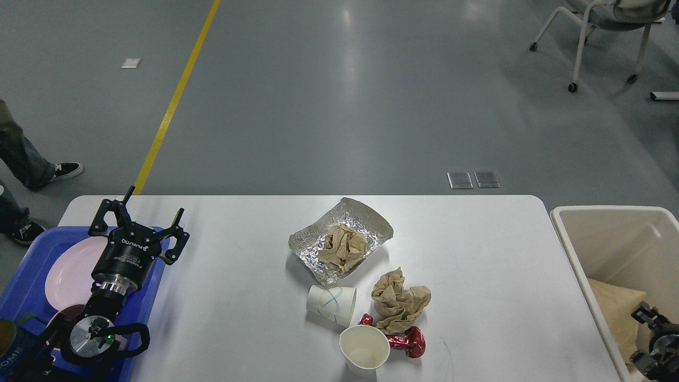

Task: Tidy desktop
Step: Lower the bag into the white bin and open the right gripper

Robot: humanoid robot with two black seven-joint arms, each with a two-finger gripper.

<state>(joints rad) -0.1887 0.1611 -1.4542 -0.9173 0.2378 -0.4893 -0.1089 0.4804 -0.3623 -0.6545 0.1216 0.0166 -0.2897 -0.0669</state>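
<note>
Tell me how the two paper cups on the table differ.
The white paper cup with blue lines lies tipped on its side, while the plain white paper cup stands upright, mouth open and empty. The patterned one sits farther from the robot; the plain one touches the red foil wrapper. Both rest on the white desktop.

I see everything from one camera in my head, set high and tilted forward and down. It takes in the desktop (477,254) up to its far edge but not its near edge, with the grey floor (339,95) stretching away beyond.
</note>
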